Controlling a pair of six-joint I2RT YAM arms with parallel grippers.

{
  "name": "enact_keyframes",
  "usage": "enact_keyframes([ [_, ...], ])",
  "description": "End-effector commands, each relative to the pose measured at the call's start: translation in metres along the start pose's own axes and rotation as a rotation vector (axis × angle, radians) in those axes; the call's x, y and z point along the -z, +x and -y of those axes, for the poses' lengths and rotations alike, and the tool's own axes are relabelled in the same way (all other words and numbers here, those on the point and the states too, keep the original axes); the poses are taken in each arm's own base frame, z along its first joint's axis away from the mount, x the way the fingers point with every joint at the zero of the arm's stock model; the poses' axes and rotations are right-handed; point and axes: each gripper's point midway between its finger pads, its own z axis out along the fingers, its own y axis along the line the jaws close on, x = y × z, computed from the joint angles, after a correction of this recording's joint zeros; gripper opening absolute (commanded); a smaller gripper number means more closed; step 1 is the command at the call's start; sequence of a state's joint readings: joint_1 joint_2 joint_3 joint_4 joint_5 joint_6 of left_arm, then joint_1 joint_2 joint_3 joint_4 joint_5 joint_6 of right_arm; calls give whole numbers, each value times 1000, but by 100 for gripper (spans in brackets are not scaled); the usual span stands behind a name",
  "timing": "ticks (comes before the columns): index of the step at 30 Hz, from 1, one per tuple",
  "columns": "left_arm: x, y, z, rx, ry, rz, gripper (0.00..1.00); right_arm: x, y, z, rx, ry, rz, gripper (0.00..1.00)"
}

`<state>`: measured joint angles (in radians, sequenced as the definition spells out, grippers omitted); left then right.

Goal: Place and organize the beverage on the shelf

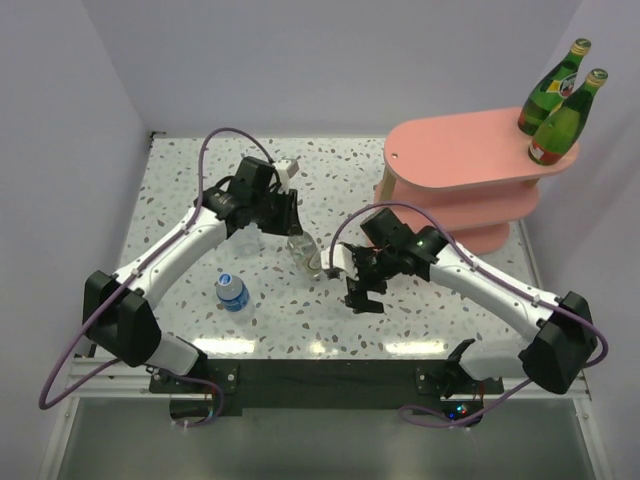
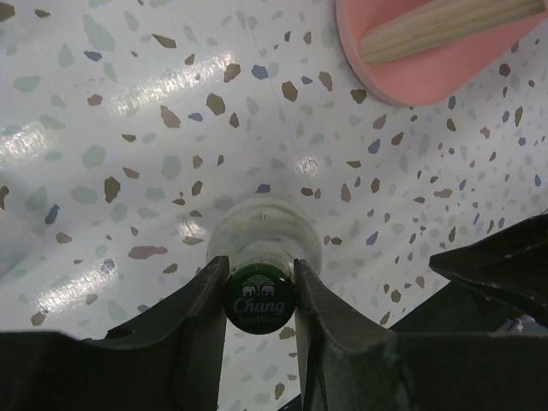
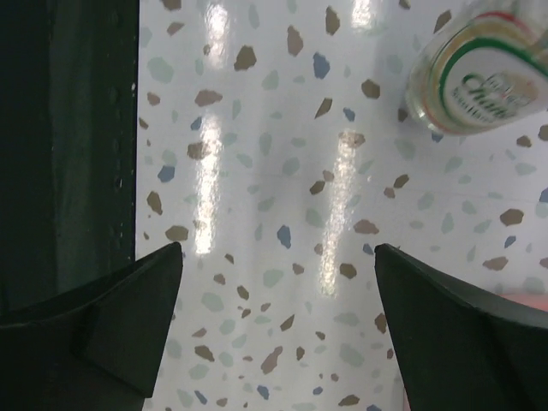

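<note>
From the left wrist the clear bottle (image 2: 265,235) hides beneath its round green cap (image 2: 259,298), and the right wrist view cuts it off at the corner; whether its base touches the speckled table (image 2: 128,128) cannot be told. The left pincer (image 2: 260,270) is clamped on that cap, the bottle's long axis tilted, cap up, mid-table; the right pincer (image 3: 278,248) gapes wide, holding nothing. Two dark green glass bottles (image 1: 565,125) stand upright on the pink shelf's (image 1: 450,150) top oval board.

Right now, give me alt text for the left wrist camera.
The left hand is shut on the green Chang cap of a clear bottle tilted over a speckled table. A pink shelf with a wooden post shows at top right.
</note>
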<state>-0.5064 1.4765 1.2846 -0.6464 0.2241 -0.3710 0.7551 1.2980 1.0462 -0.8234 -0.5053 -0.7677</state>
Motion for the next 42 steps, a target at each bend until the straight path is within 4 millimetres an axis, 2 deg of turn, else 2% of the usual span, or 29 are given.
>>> enact_keyframes([
  [1,28,-37,44,40,182,171,0,-1,-41,26,-17,120,84,99],
  [4,32,-36,49,60,206,171,0,-8,-64,41,-89,177,148,99],
  [9,41,-36,56,76,241,179,0,-8,-94,92,-270,416,280,99],
  [12,43,-35,61,84,267,173,0,-9,-101,111,-330,499,318,99],
  [16,46,-35,69,101,315,174,0,-18,-98,124,-375,547,320,99],
  [21,53,-38,78,108,355,186,0,-26,-96,131,-420,567,317,99],
  [24,55,-40,80,107,367,189,0,-30,-94,133,-437,572,311,95],
  [27,56,-40,81,106,369,190,0,-31,-96,132,-442,558,313,86],
  [29,56,-41,81,107,369,189,0,-32,-97,129,-438,540,314,74],
  [30,57,-42,81,106,370,194,0,-33,-97,127,-434,529,312,66],
  [31,57,-42,82,108,370,195,0,-33,-99,125,-430,520,314,51],
  [34,59,-44,84,114,379,202,0,-32,-102,119,-416,482,319,27],
  [36,63,-47,84,116,379,213,17,-32,-104,112,-395,442,314,18],
  [37,64,-48,84,118,376,218,26,-32,-105,108,-384,422,312,9],
  [38,68,-51,85,113,375,229,44,-32,-106,104,-368,399,308,4],
  [39,70,-52,84,115,369,231,50,-32,-103,97,-342,369,284,0],
  [40,72,-53,83,111,358,239,56,-31,-108,91,-324,330,296,0],
  [41,77,-56,83,108,355,253,64,-32,-105,85,-300,301,277,0],
  [42,79,-56,81,109,346,256,67,-30,-108,82,-291,288,281,0],
])
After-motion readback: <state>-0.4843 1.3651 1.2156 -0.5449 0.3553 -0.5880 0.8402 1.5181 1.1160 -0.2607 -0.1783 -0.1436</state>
